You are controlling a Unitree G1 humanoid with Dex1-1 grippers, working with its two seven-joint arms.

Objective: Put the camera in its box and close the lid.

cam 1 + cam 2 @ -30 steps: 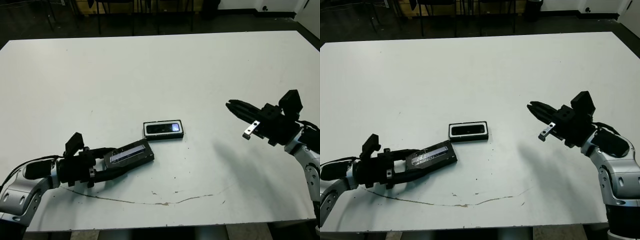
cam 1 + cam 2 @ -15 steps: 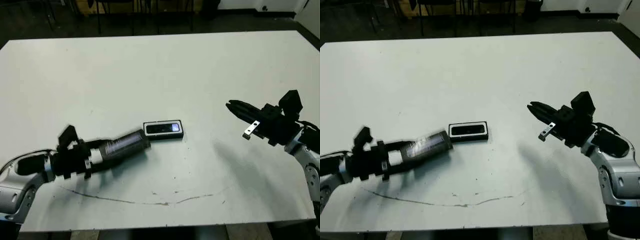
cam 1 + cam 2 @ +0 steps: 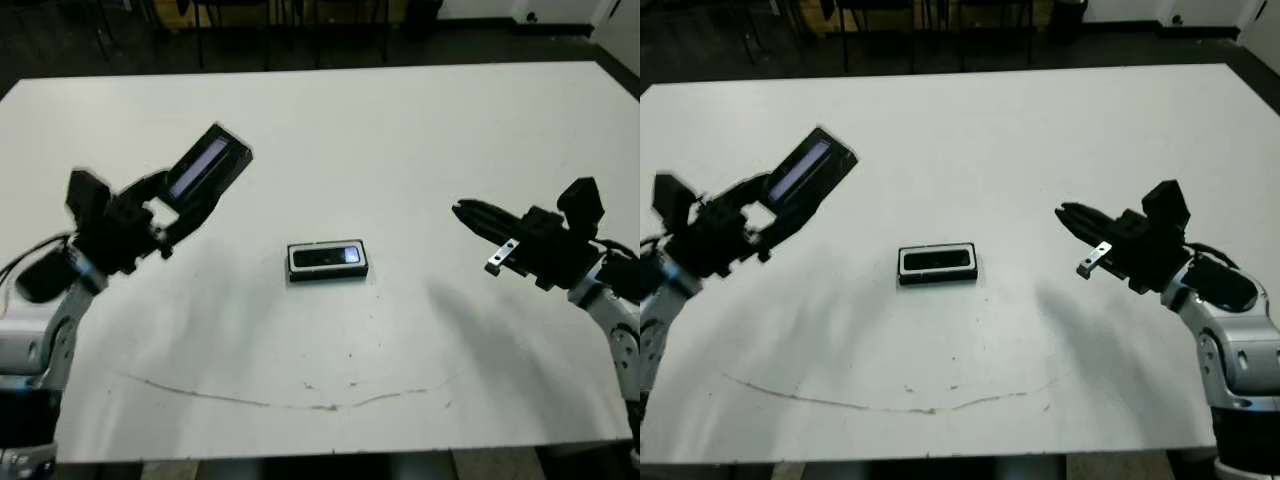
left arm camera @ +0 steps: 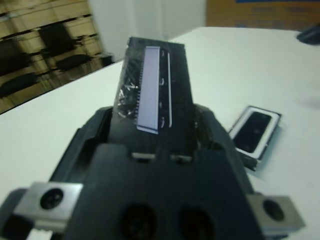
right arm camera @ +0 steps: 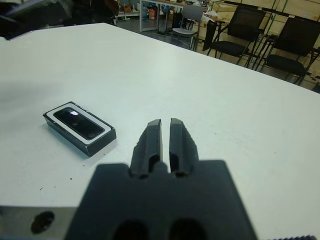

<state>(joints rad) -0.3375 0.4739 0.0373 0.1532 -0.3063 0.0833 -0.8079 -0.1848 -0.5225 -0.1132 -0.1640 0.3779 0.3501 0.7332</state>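
The camera (image 3: 327, 257) lies flat inside the box (image 3: 327, 275), its glossy face up, filling the white-lined tray, so the first half of the task looks done. The box sits alone on the white table (image 3: 400, 150), open on top.

The lid (image 3: 206, 167) is up in the air to the left of the box and well apart from it, tilted with its pale strip showing. The left gripper (image 3: 160, 215) has its black fingers clamped on the lid's near end.

On the other side of the box, also well apart, the right gripper (image 3: 470, 212) hangs above the table with its fingers (image 5: 152, 142) nearly together and nothing between them.

The step in hand appears to be closing. The next move calls for bringing the lid over the box, levelling it, matching its long axis to the tray's and lowering it squarely.
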